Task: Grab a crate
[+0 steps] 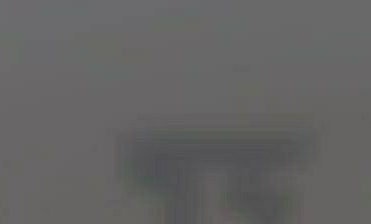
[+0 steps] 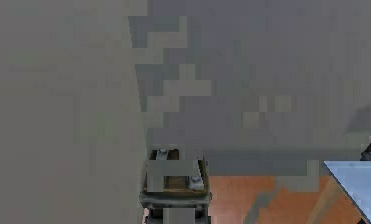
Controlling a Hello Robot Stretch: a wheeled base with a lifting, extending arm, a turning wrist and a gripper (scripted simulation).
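Low in the arm side view, the arm's dark end with my gripper (image 2: pixel 174 178) rises from the bottom edge near the middle, in front of a grey wall (image 2: pixel 63 100). I cannot make out its far end, so I cannot tell whether it holds anything.
A plain grey wall (image 1: pixel 143 60) stands close in the forward view. In the arm side view a strip of orange-brown floor (image 2: pixel 263 195) runs along the foot of the wall. A pale blue-grey flat top (image 2: pixel 355 185) sits at the lower right corner, with a thin dark object (image 2: pixel 369 146) above it.
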